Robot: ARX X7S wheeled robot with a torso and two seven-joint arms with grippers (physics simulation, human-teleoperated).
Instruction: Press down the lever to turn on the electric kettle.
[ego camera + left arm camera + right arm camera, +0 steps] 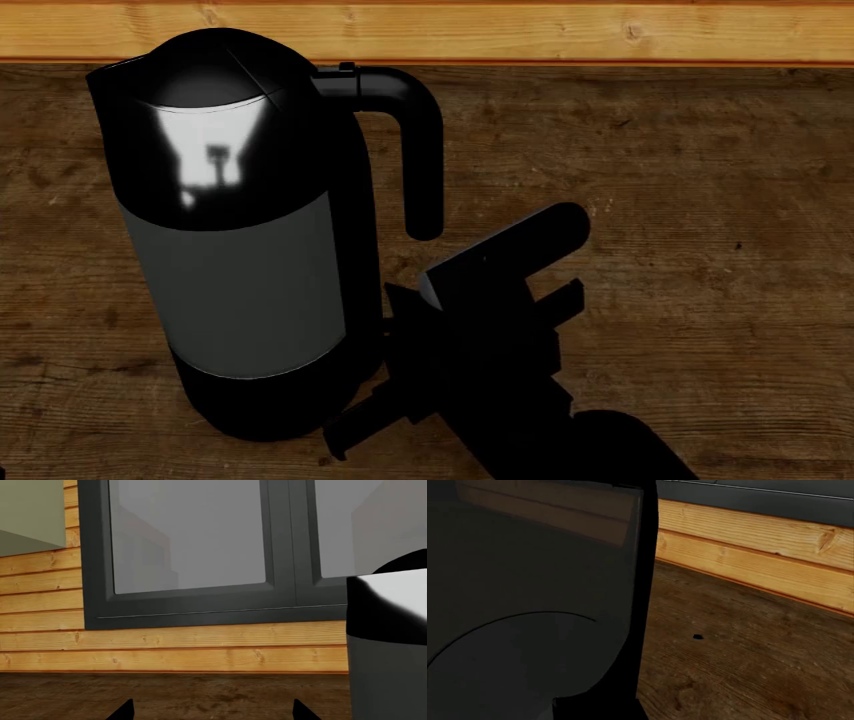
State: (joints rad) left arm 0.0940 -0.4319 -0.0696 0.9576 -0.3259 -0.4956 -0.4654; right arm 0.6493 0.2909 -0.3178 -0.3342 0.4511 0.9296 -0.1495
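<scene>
Nearest the head camera, the right arm enters from the lower edge and ends in the right gripper (514, 265), which sits low beside the electric kettle (234, 250), under the free end of its curved handle (407, 140); whether its jaws stand apart or together cannot be told, since black parts merge there. A thin black tab at the kettle's foot, part of the right gripper, juts out beside the arm; contact with the lever cannot be confirmed. The right wrist view is largely filled by the kettle's dark wall (527, 605), confirming close proximity. The left gripper (210, 712) shows only two fingertips set well apart, holding nothing, with the kettle at that view's edge (387, 645). Risks, as judgement: the lever cannot be clearly made out, so a downward push could land on the base or handle instead; a sideways component could slide or tip the tall kettle, which nothing is bracing. The kettle stands upright on a dark, worn wooden tabletop (694, 200). Behind it runs a wall of pale horizontal planks (173, 645), and above that a dark-framed window (193, 605) with grey panes.
</scene>
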